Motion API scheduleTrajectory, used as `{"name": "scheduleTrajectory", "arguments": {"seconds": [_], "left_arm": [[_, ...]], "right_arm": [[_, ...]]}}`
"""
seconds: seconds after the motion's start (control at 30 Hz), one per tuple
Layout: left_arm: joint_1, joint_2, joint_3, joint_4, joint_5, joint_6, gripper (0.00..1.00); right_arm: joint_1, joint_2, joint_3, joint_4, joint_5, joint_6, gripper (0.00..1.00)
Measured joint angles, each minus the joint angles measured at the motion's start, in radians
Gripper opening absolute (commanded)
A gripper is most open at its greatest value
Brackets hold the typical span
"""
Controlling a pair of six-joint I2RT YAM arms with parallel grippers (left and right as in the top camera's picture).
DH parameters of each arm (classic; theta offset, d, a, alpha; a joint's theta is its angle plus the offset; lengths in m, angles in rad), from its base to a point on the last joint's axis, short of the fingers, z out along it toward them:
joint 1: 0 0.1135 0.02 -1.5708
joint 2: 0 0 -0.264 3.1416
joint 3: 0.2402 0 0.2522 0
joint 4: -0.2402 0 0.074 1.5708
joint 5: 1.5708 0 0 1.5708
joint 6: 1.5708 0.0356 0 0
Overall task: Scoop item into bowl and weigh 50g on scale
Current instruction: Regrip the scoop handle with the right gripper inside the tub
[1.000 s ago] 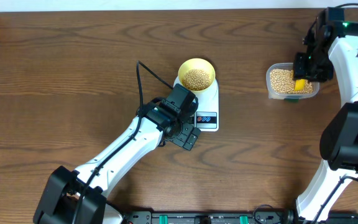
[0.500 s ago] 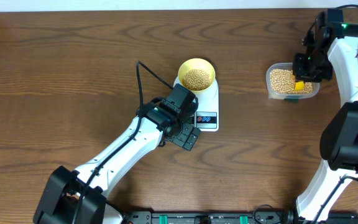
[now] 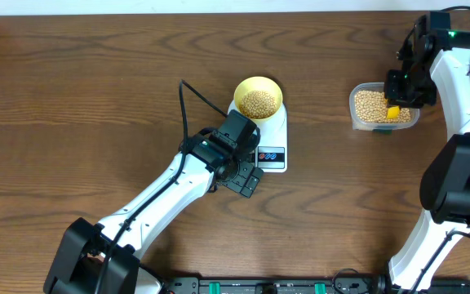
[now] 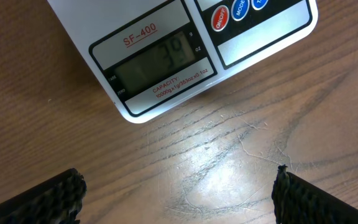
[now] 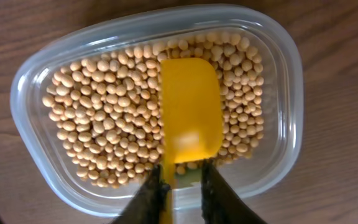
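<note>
The scale (image 4: 179, 50) lies just ahead of the left gripper (image 4: 179, 199), whose jaws are spread wide. The bean-filled bowl (image 3: 238, 91) sits on the scale's far end. Under the right gripper (image 5: 180, 198), which is closing on the scoop's handle, the clear tub (image 5: 30, 106) holds beans (image 5: 98, 124).

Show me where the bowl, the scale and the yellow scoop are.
bowl (image 3: 258, 82), overhead view, on its bare yellow rim.
scale (image 4: 159, 62), left wrist view, on its grey display.
yellow scoop (image 5: 190, 107), right wrist view, on its flat blade.
</note>
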Motion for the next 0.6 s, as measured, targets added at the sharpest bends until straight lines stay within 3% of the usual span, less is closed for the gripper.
{"name": "scheduleTrajectory", "arguments": {"seconds": [0.33, 0.6], "left_arm": [[0.000, 0.000, 0.000, 0.000, 0.000, 0.000, 0.98], [0.000, 0.000, 0.000, 0.000, 0.000, 0.000, 0.98]], "right_arm": [[-0.005, 0.000, 0.000, 0.017, -0.016, -0.063, 0.01], [-0.065, 0.000, 0.000, 0.035, -0.170, -0.154, 0.01]]}}
